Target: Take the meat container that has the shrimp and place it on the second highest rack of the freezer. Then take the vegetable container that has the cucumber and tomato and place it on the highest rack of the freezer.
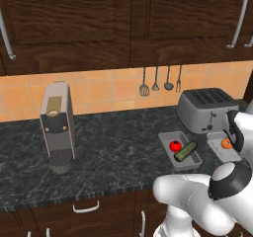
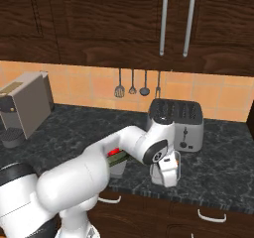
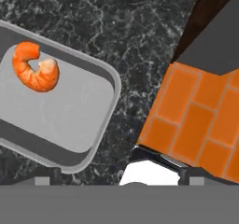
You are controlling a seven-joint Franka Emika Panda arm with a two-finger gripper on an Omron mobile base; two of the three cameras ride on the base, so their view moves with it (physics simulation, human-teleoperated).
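The meat container (image 3: pixel 60 120), a small shallow grey tray, lies on the dark counter with the curled orange shrimp (image 3: pixel 36 71) near the middle. It also sits by the toaster as the meat container (image 1: pixel 219 144) with the shrimp (image 1: pixel 226 143). My gripper (image 2: pixel 168 178) hangs over the counter pointing down, open and empty. In the hand view the gripper (image 3: pixel 119 180) is just off the tray's rounded end, not touching it. The vegetable container (image 1: pixel 180 154) holds the red tomato (image 1: pixel 175 145) and green cucumber (image 1: pixel 186 151); my arm partly covers the vegetable container (image 2: pixel 118 163).
A silver toaster (image 1: pixel 205 110) stands right behind the two trays. A grey coffee machine (image 1: pixel 58 127) stands far left on the counter. Utensils (image 1: pixel 160 81) hang on the orange tiled wall. Dark wooden cabinets (image 1: pixel 123 19) hang above, and the counter edge (image 1: pixel 74 196) runs in front.
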